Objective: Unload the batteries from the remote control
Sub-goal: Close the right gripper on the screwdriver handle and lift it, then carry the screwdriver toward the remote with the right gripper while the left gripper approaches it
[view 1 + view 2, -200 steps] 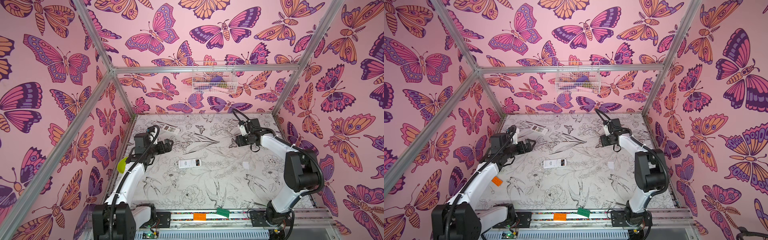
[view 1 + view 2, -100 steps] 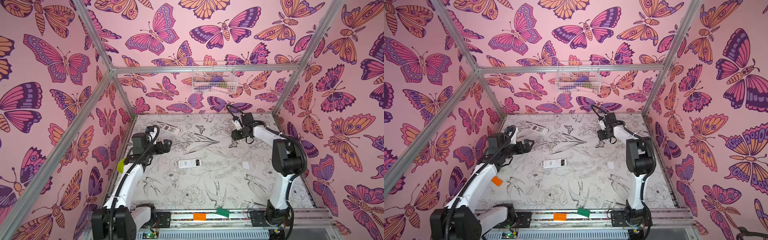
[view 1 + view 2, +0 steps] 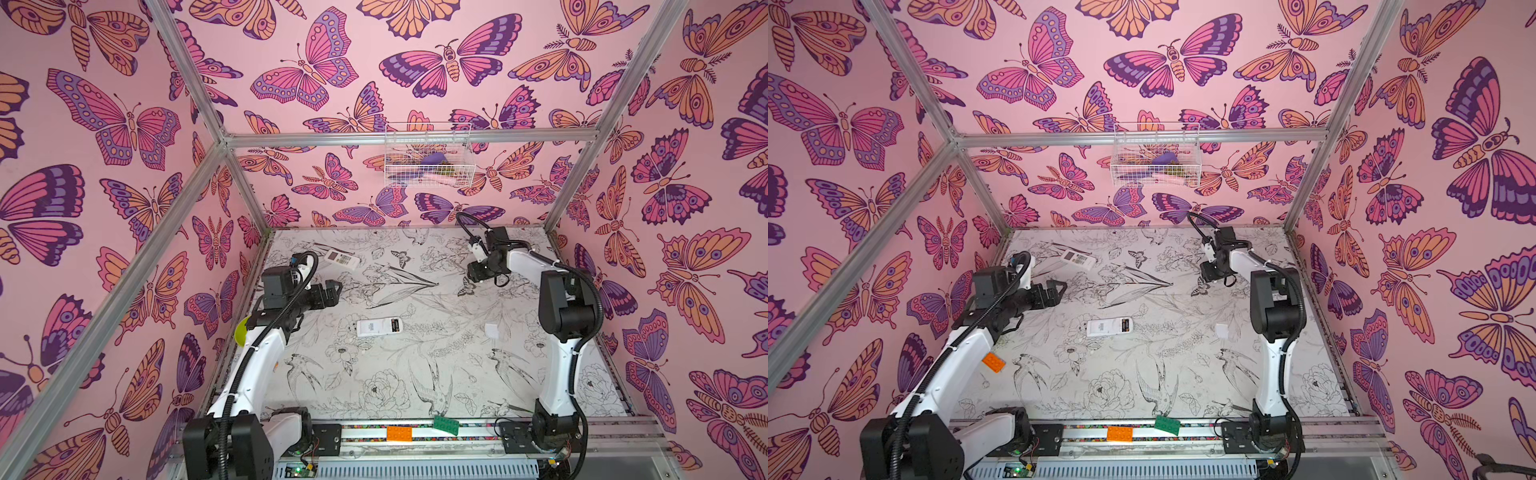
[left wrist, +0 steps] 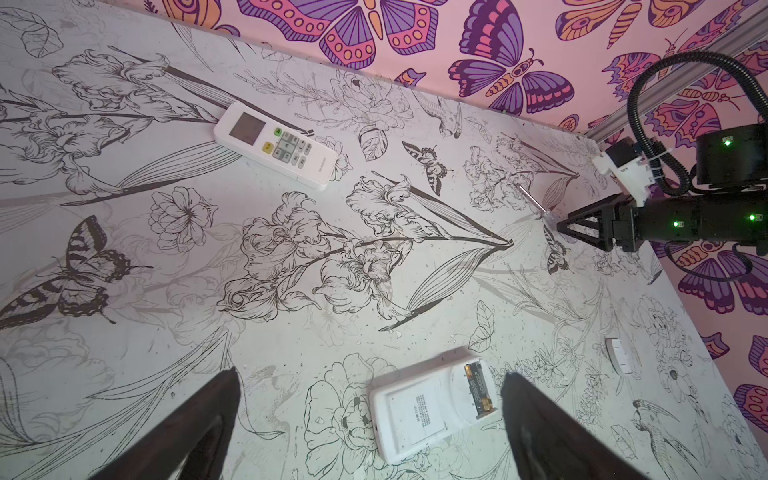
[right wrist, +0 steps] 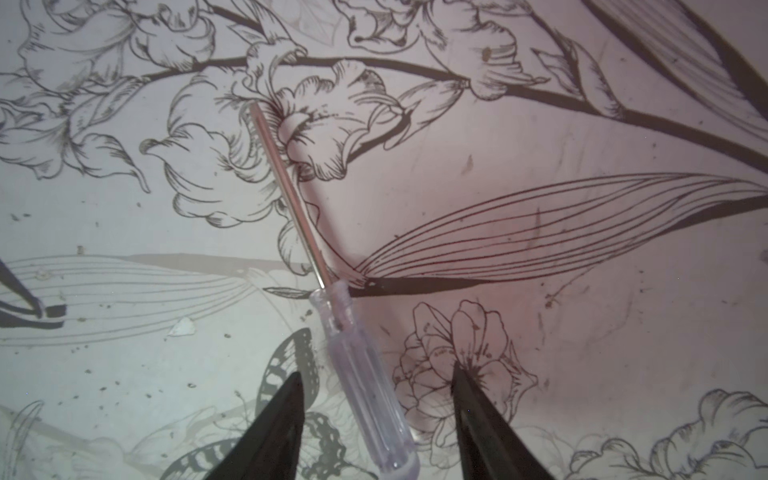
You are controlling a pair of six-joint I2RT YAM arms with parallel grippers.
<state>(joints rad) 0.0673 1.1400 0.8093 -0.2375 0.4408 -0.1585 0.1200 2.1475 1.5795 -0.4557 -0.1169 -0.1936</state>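
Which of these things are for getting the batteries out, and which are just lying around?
For the job: batteries, the face-down remote control holding them, clear-handled screwdriver, loose white cover; perhaps the face-up remote control too.

Just lying about: orange brick, green brick, wire basket on the back wall.

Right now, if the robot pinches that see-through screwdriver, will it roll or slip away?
The screwdriver has a round, ridged, clear plastic handle, so it could probably roll if nudged, and it may slip between the narrow fingertips of the right gripper. It looks thin, so it is likely light. Its metal shaft looks straight, so it is probably stiff.
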